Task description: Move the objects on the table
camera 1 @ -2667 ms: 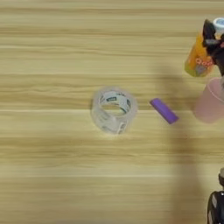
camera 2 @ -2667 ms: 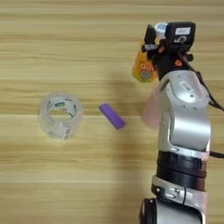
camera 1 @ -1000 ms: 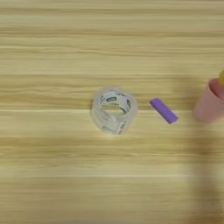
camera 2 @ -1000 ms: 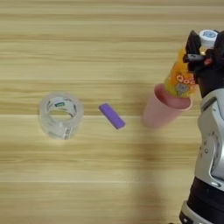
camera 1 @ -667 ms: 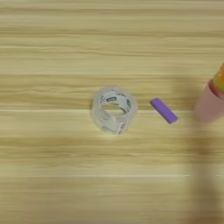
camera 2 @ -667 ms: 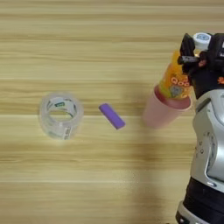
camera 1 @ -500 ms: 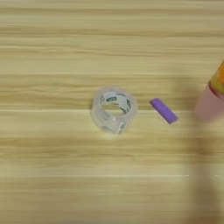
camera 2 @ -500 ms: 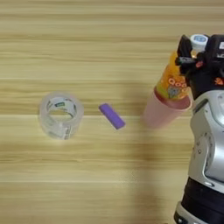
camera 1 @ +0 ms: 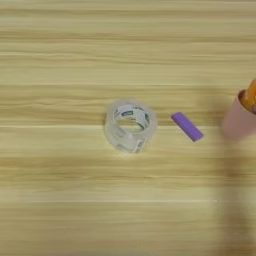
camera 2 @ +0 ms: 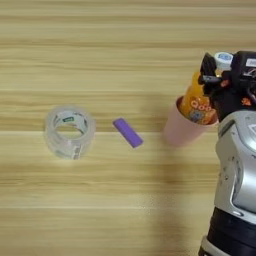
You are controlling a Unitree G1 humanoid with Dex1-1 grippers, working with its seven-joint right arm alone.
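The pincer (camera 2: pixel 212 75) pinches the orange bottle (camera 2: pixel 199 102), cap up-right, base inside the pink cup (camera 2: pixel 180 128). The purple bar (camera 2: pixel 128 132) lies diagonally on the tabletop (camera 2: pixel 125 200). Only the right eye view shows the pincer

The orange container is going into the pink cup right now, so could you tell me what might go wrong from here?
The orange container sits tilted with only its lower end inside the pink cup, while the right gripper grips its top. If released like this, the tall container could lean on the rim and tip the cup over. Pushing it further in at this angle might also slide the cup along the table toward the purple bar lying nearby.
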